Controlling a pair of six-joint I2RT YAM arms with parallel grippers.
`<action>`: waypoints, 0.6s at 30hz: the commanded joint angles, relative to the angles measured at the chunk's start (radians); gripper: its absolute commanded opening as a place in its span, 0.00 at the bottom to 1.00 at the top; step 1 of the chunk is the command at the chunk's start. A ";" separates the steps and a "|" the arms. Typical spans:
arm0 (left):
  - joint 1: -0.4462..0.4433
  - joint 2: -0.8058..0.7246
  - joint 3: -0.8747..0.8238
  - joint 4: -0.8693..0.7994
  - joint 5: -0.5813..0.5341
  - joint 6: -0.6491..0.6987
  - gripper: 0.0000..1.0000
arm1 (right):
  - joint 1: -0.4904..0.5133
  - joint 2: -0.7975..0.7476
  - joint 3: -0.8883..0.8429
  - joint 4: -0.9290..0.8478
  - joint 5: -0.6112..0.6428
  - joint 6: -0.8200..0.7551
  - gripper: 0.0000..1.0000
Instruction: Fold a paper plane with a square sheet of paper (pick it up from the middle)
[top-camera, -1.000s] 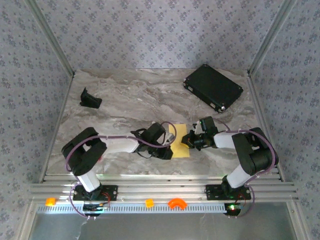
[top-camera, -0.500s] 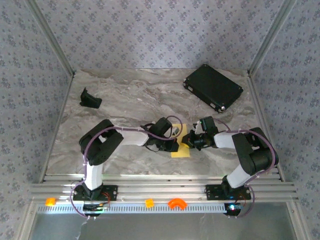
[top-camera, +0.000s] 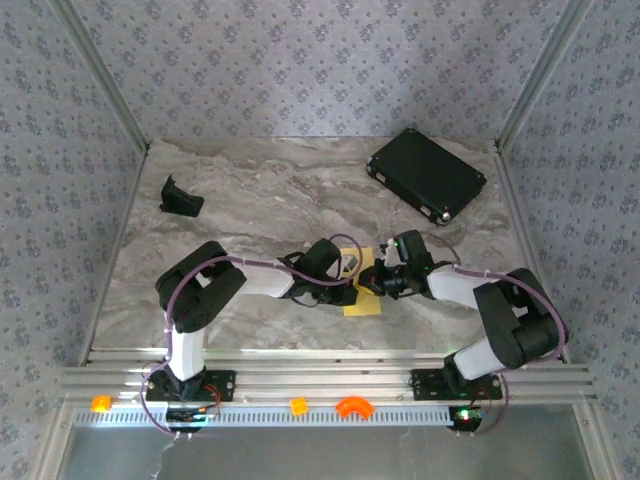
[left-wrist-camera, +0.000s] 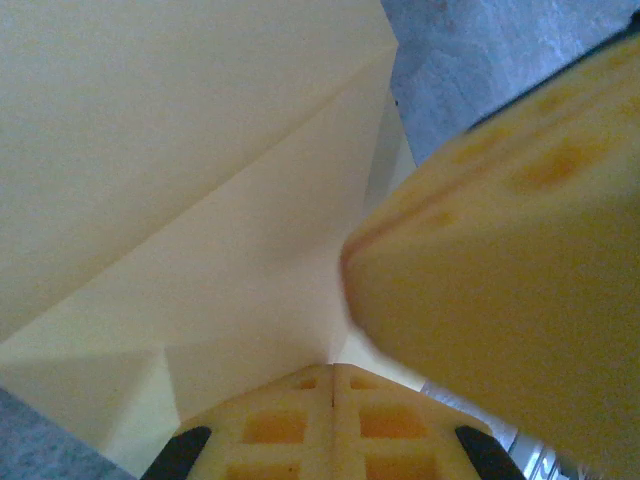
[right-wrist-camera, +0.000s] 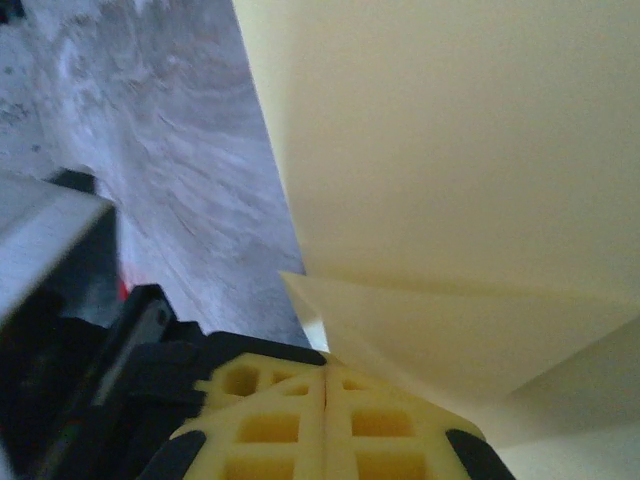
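Note:
The square sheet of paper (top-camera: 362, 304), pale yellow and partly folded, lies near the table's front between both grippers. My left gripper (top-camera: 352, 291) reaches it from the left and my right gripper (top-camera: 372, 284) from the right; they almost touch over its middle. In the left wrist view the left gripper (left-wrist-camera: 332, 372) is shut, with creased paper (left-wrist-camera: 200, 150) rising from the pad seam and the right arm's finger (left-wrist-camera: 500, 280) close by. Through the right wrist camera the right gripper (right-wrist-camera: 326, 372) is shut, a raised paper flap (right-wrist-camera: 450, 150) running into its seam.
A black rectangular case (top-camera: 427, 175) lies at the back right and a small black holder (top-camera: 180, 197) at the back left. Orange plastic pieces (top-camera: 352, 406) sit on the front rail. The left arm's dark body (right-wrist-camera: 80, 300) looms beside the right gripper.
The left gripper has moved right from the sheet's left edge onto its middle. The right gripper has risen slightly. The sheet looks narrower.

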 joint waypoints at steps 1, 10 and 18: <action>-0.016 0.042 -0.025 -0.118 -0.028 0.018 0.00 | -0.028 0.043 -0.058 -0.013 0.032 -0.002 0.00; -0.016 0.060 -0.036 -0.133 -0.031 0.033 0.00 | -0.179 0.040 -0.027 -0.058 0.002 -0.070 0.00; -0.016 0.062 -0.040 -0.136 -0.037 0.036 0.00 | -0.155 -0.061 0.009 -0.070 -0.019 -0.063 0.00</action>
